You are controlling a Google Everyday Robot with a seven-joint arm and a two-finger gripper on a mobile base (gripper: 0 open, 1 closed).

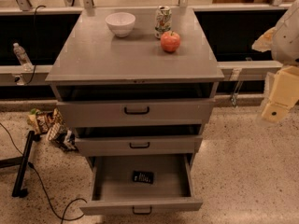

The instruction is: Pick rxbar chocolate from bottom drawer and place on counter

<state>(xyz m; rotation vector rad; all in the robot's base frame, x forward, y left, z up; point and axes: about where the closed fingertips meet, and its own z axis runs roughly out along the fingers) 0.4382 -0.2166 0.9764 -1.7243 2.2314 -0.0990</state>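
Note:
The rxbar chocolate [143,177], a small flat black bar with pale lettering, lies on the floor of the bottom drawer [114,183], a little right of its middle. The bottom drawer is pulled far out, its black handle at the front. The counter [117,55] is the grey top of the cabinet. My gripper [279,99] is a pale cream part at the right edge of the view, level with the top drawer. It hangs well to the right of the cabinet and far from the bar.
A white bowl [120,23], a drinks can [163,21] and a red apple [170,41] stand at the back of the counter. The top drawer [135,110] and middle drawer [139,144] are pulled out slightly. Snack bags [49,125], a black stand [23,164] and a cable lie on the floor at left.

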